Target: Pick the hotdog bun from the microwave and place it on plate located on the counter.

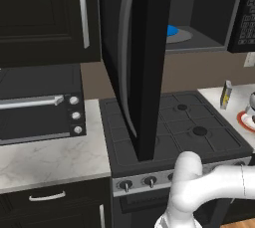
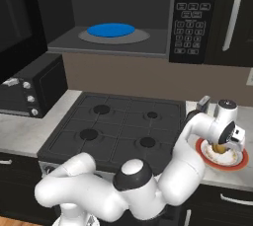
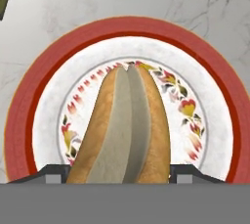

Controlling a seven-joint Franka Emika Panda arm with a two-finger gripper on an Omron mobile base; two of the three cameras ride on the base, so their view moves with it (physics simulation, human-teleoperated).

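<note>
The tan hotdog bun (image 3: 127,125) sits between my two fingertips, split side toward the camera, just above the middle of the red-rimmed flowered plate (image 3: 29,100). My gripper (image 3: 119,175) is shut on the hotdog bun, with both fingers against its sides. From the right base view, the gripper (image 2: 222,146) hangs over the plate (image 2: 238,163) on the right counter, and the bun (image 2: 218,149) peeks out under the hand. The microwave (image 2: 113,3) stands open above the stove, its door (image 1: 144,62) swung wide.
A blue dish (image 2: 111,30) rests on the microwave's turntable. The black stove (image 2: 118,121) lies below it. A small oven with three knobs (image 1: 40,107) stands on the left counter. A small box (image 1: 226,95) stands on the right counter near the plate (image 1: 247,120).
</note>
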